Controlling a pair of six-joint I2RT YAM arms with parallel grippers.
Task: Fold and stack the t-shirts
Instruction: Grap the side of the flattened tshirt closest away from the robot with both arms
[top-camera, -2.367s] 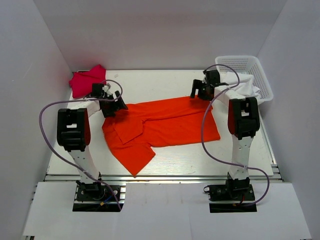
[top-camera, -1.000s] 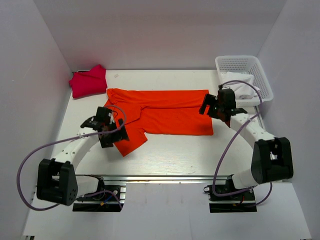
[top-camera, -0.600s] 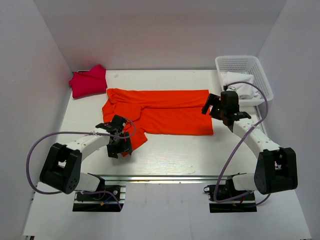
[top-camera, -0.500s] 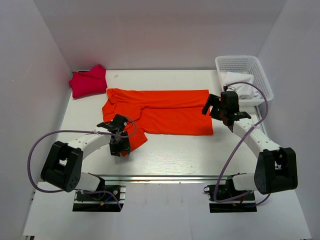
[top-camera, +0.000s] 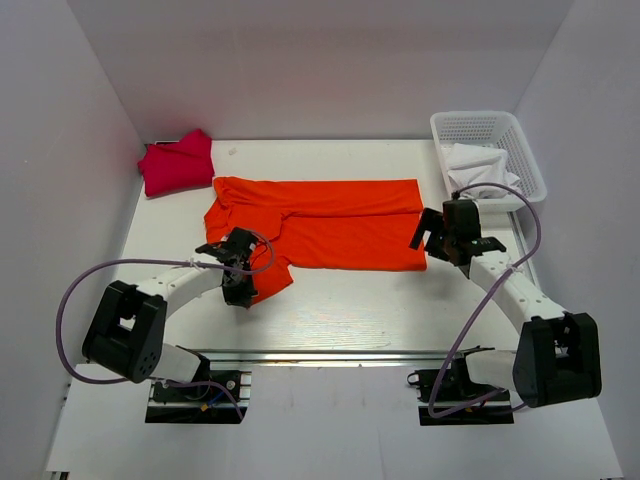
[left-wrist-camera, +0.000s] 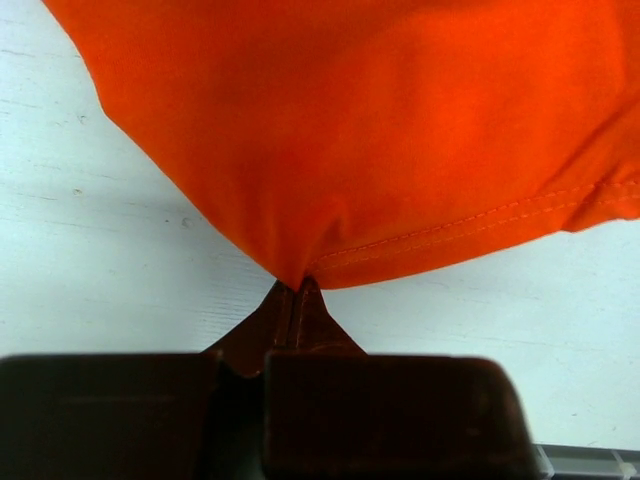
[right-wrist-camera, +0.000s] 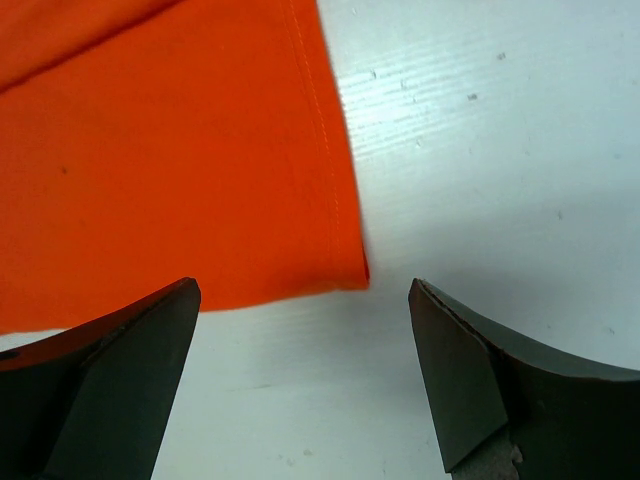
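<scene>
To fold the bright orange fabric t-shirt (top-camera: 340, 225), the left end effector (left-wrist-camera: 297, 290) clamps its near-left corner while the right end effector (right-wrist-camera: 302, 288) hovers wide open, empty.

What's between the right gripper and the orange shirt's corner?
Only a strip of bare table, in the right wrist view; the open right gripper faces the orange t-shirt.

**Operator:** Illumination status?
**Technician:** Bright, even, diffuse light from overhead. No glare on the white walls (top-camera: 300, 70) or counter (top-camera: 350, 300). Shadows beneath the arms (top-camera: 165, 285) are soft and faint.
**Operator:** Focus?
**Technician:** The top view is sharp throughout. In the left wrist view the orange t-shirt (left-wrist-camera: 380, 130) stitching is crisp, while the left hand (left-wrist-camera: 297, 292) housing at the near edge is blurred.
</scene>
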